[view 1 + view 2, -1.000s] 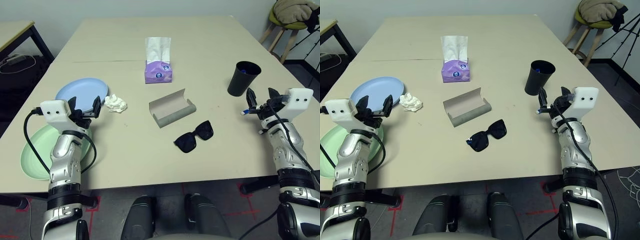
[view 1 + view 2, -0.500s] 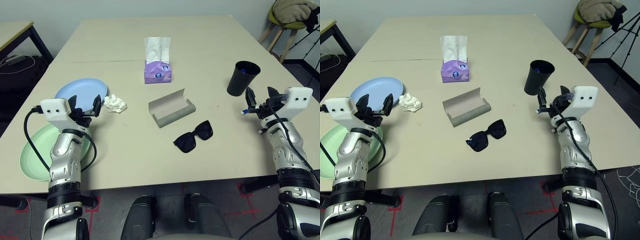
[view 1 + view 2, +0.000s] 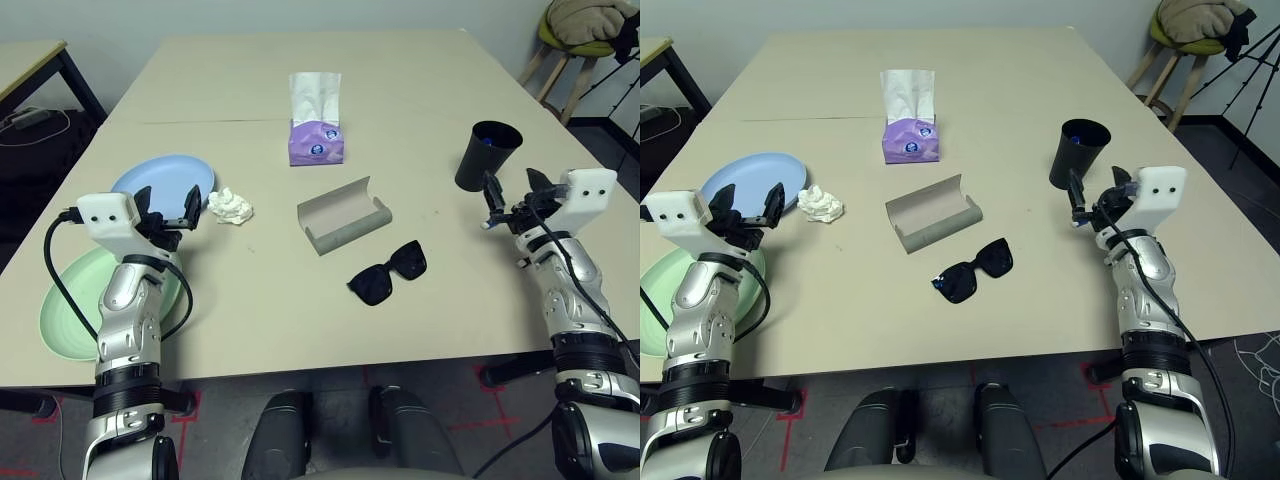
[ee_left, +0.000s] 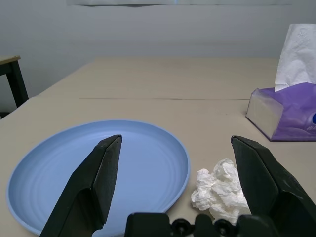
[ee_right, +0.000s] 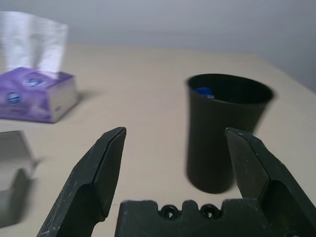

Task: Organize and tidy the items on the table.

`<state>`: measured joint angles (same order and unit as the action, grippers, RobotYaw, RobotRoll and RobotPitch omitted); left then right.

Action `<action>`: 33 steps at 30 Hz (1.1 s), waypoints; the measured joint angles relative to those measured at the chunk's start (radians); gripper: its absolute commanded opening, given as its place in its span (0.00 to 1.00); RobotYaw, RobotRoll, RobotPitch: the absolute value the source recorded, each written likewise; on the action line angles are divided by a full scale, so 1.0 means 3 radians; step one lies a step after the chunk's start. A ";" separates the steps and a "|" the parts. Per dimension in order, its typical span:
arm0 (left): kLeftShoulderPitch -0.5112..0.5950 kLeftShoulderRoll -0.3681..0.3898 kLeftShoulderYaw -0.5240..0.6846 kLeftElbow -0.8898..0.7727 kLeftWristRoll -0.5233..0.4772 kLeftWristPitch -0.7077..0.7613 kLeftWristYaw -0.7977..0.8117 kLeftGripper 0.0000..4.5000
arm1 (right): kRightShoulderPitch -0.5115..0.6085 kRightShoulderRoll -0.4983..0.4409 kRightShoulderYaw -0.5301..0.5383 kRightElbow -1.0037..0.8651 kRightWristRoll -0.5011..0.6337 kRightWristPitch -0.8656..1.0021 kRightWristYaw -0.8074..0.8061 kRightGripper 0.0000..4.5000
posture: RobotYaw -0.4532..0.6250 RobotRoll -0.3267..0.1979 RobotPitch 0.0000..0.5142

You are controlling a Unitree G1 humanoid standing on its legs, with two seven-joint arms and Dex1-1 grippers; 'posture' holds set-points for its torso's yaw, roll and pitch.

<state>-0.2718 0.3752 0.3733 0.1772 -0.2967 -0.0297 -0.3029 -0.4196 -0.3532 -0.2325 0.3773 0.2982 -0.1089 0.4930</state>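
Sunglasses [image 3: 388,273] frame centre, below open glasses case [image 3: 343,215] | left gripper [image 3: 167,210] spread, empty, by blue plate [image 3: 163,181] | right gripper [image 3: 510,196] spread, empty, near cup [image 3: 486,156]

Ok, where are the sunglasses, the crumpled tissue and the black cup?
black sunglasses [image 3: 388,274]: left eye view, on the bridge between the lenses.
crumpled white tissue [image 4: 220,190]: left wrist view, middle of the wad.
black cup [image 5: 217,143]: right wrist view, on its side wall.
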 measured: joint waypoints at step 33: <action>0.0241 0.0100 -0.0009 -0.0563 -0.0012 0.0345 -0.0084 1.00 | -0.0349 -0.0676 0.0829 -0.0281 0.0316 0.0238 0.2792 0.98 | 0.58 0.62 0.31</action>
<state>-0.1993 0.4051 0.3708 0.0082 -0.3004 0.0739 -0.3281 -0.5243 -0.5560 0.0163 0.2929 0.3930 -0.0374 1.3306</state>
